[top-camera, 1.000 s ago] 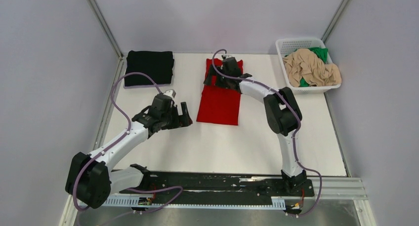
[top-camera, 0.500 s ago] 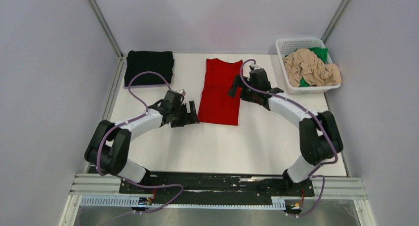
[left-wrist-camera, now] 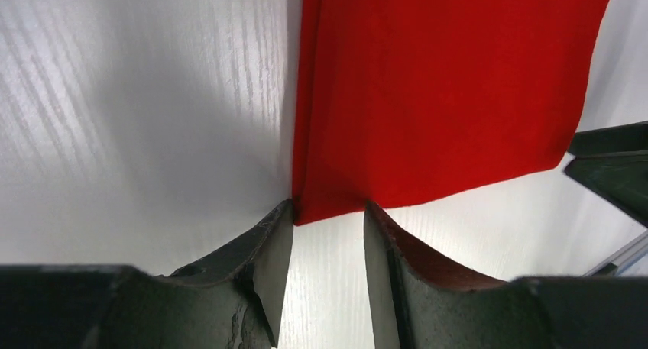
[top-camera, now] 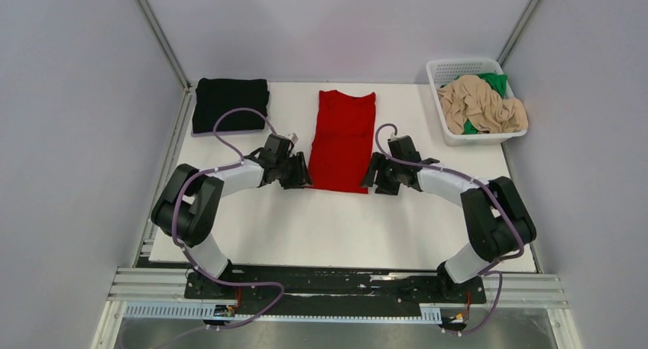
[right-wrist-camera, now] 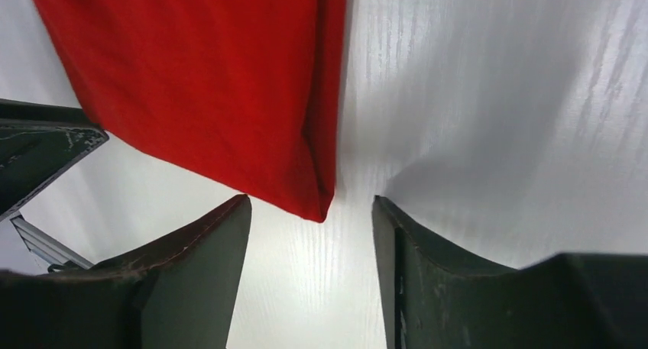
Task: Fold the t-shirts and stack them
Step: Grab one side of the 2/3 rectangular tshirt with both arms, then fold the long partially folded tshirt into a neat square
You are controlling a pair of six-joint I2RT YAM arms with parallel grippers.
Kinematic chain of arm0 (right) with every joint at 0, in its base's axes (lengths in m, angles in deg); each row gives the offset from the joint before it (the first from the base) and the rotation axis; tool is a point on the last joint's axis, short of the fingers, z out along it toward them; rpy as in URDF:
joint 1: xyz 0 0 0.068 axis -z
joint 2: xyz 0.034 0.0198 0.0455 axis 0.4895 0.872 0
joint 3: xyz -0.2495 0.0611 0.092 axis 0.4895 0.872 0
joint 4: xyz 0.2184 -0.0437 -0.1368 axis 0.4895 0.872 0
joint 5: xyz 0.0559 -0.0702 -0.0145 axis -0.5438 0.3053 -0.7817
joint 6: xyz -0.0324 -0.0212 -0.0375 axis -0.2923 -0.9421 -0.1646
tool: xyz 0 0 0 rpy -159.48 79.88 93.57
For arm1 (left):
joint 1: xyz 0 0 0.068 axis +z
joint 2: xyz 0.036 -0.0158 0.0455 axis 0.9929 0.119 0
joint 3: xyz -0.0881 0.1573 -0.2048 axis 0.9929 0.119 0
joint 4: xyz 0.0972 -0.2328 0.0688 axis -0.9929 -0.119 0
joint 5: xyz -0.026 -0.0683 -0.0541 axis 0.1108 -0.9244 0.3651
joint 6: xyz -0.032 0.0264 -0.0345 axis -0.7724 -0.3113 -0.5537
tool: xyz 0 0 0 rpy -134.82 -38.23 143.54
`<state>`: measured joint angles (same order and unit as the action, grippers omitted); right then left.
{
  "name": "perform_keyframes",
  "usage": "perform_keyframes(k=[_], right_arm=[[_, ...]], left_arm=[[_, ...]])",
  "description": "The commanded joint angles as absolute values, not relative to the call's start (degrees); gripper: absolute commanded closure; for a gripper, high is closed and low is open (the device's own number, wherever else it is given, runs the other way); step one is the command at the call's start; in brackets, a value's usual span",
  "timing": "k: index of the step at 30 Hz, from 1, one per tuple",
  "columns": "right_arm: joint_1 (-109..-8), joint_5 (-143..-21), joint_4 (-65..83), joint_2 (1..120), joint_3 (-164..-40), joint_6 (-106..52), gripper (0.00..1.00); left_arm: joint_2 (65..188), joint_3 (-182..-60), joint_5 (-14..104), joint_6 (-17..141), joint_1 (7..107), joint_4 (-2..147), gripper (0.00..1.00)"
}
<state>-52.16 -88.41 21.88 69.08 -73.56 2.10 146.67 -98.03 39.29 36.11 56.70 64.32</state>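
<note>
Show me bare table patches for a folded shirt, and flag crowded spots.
Bare: the wide near strip of table below the red shirt; the gap between it and the black shirt; the gap toward the basket. Crowded: the red shirt's near corners, flanked by the left fingers and right fingers.

The red t-shirt [left-wrist-camera: 443, 89] lies flat on the white table [left-wrist-camera: 137, 97], with a folded edge along its left side. The left gripper [left-wrist-camera: 328, 211] has its jaws apart, and the near corner of the shirt sits just between the two fingertips [left-wrist-camera: 267, 242]. A black machine part [left-wrist-camera: 611, 166] is at the right edge, near the shirt's other corner.
</note>
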Motion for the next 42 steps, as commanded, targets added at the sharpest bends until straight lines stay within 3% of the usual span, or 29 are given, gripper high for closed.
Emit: perform_keyframes(k=[1, 5, 8, 11, 14, 21, 24, 28, 36, 42], right_arm=[[-52.49, -91.62, 18.32, 73.25, -74.83, 3.16, 0.44], [-52.95, -92.40, 17.83, 75.65, -74.86, 3.33, 0.57], [-52.95, -90.58, 17.24, 76.18, -74.25, 3.06, 0.78], [-53.10, -92.16, 19.33, 75.14, -74.27, 1.96, 0.99], [-53.59, -95.42, 22.09, 70.32, -71.88, 1.43, 1.00], [-56.56, -108.21, 33.51, 51.77, -65.45, 2.58, 1.00], [-56.82, -114.54, 36.45, 44.79, -64.95, 3.45, 1.00], [-56.36, -117.71, 36.92, 40.42, -67.56, 3.57, 1.00], [-49.34, -116.19, 32.94, 48.72, -77.90, 0.60, 1.00], [-45.67, -116.57, 30.07, 59.12, -84.09, -0.68, 1.00]], left_arm=[[151.36, -99.63, 41.49, 36.24, 56.10, 64.94, 0.54], [153.18, -101.04, 42.04, 36.71, 55.73, 64.65, 0.71], [153.33, -101.41, 42.23, 37.09, 55.48, 64.55, 0.98], [151.60, -101.06, 41.52, 38.17, 54.93, 63.51, 1.00], [147.21, -98.02, 42.00, 39.25, 53.63, 61.73, 1.00], [122.91, -90.35, 44.07, 38.57, 48.20, 46.61, 1.00], [109.02, -90.07, 43.69, 36.85, 46.58, 39.02, 1.00], [99.78, -91.81, 42.43, 35.19, 46.40, 37.15, 1.00], [107.04, -100.44, 57.32, 39.86, 48.26, 47.50, 1.00], [117.89, -106.26, 57.44, 41.23, 54.10, 50.93, 1.00]])
